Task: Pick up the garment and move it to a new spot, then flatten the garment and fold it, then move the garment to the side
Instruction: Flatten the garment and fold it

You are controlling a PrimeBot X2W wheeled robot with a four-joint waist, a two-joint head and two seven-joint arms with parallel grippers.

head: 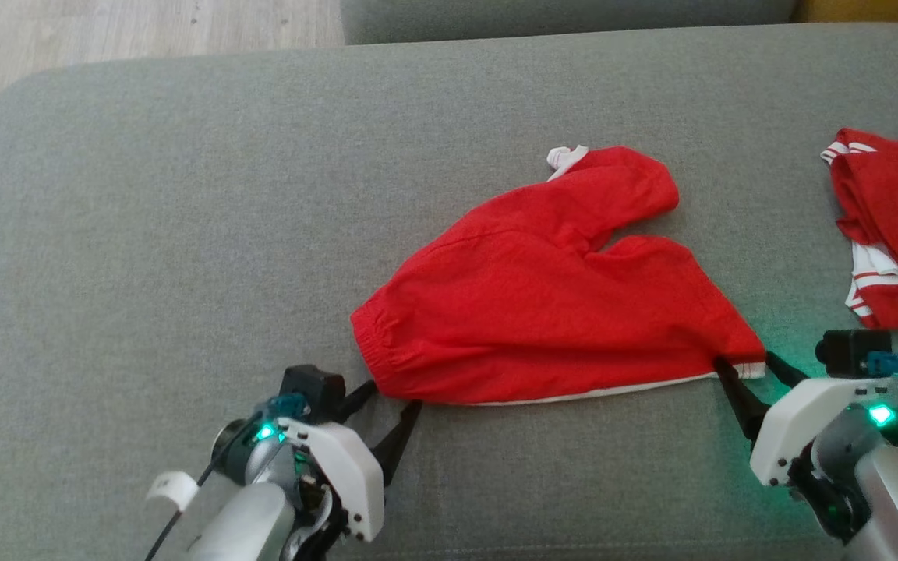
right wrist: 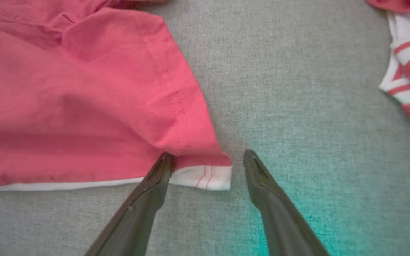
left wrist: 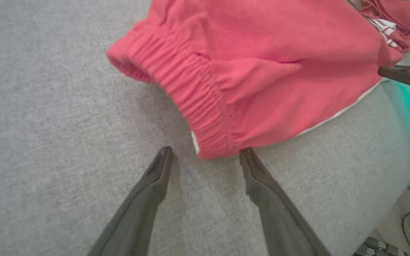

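Note:
The garment (head: 542, 312), a pair of red shorts with a white hem, lies spread on the grey cushion (head: 184, 234). My left gripper (head: 394, 395) stands open at the near corner of its elastic waistband (left wrist: 190, 92). That corner sits just ahead of and between the fingertips (left wrist: 164, 160). At the opposite hem corner my right gripper (head: 744, 360) is open. One of its fingers (right wrist: 162, 170) rests at the white hem edge (right wrist: 208, 177) of the garment (right wrist: 66, 89), and the other stands on bare cushion. Nothing is gripped by either.
A second red garment with white stripes (head: 893, 226) lies crumpled at the right edge of the cushion. A back cushion (head: 574, 15) runs along the far side, with wooden floor (head: 106, 31) beyond the far left corner. The cushion's near edge drops off close behind both grippers.

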